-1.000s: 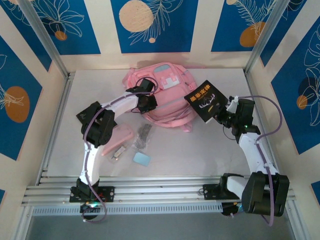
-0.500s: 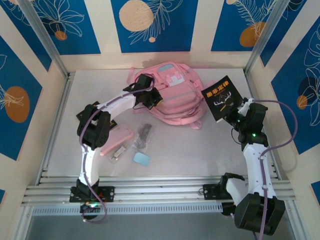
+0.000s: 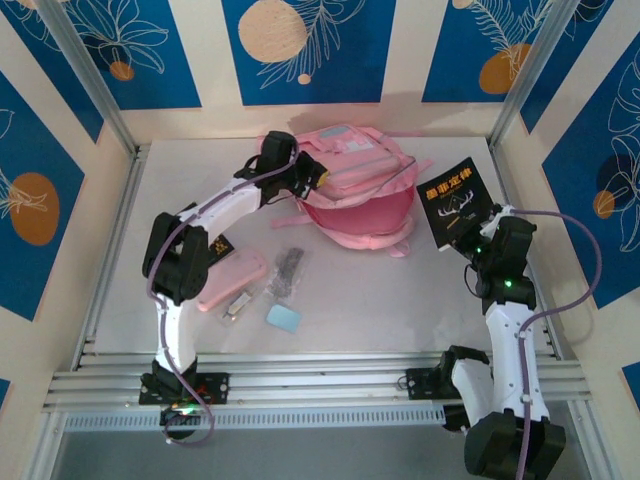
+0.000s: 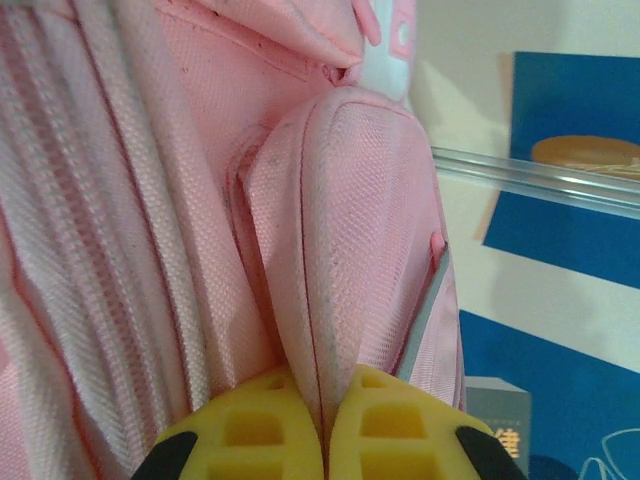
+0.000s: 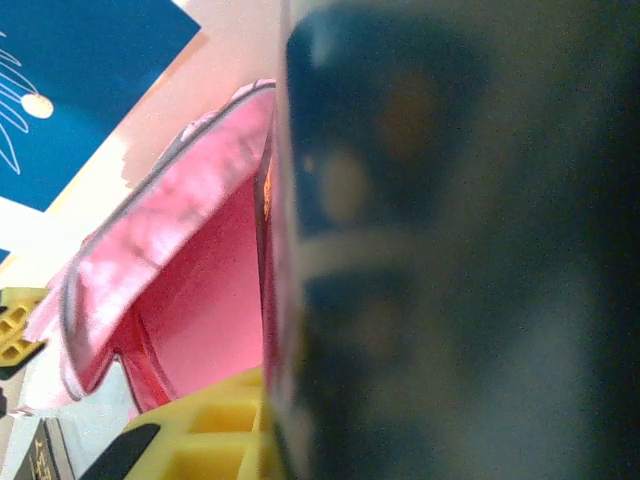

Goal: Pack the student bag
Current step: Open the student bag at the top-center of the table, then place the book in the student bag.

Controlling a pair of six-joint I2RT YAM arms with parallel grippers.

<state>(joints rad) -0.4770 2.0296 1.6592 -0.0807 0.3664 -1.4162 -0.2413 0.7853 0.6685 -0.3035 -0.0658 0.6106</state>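
At the desk's (image 3: 380, 300) 12 o'clock, the student bag (image 3: 358, 195) has just been pulled open by the left end effector (image 4: 322, 405), clenched on its flap. The book (image 3: 458, 200), grasped by the right end effector (image 3: 473, 237) at 3 o'clock, can probably now be inserted.

The book (image 5: 450, 250), a dark blur at 3 o'clock, hides part of the bag (image 5: 190, 260); the packet (image 3: 288, 272) is too small to identify

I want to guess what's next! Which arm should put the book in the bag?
Probably right. The right jaws grip the black book beside the open student bag; the left jaws pinch its flap, holding it open.
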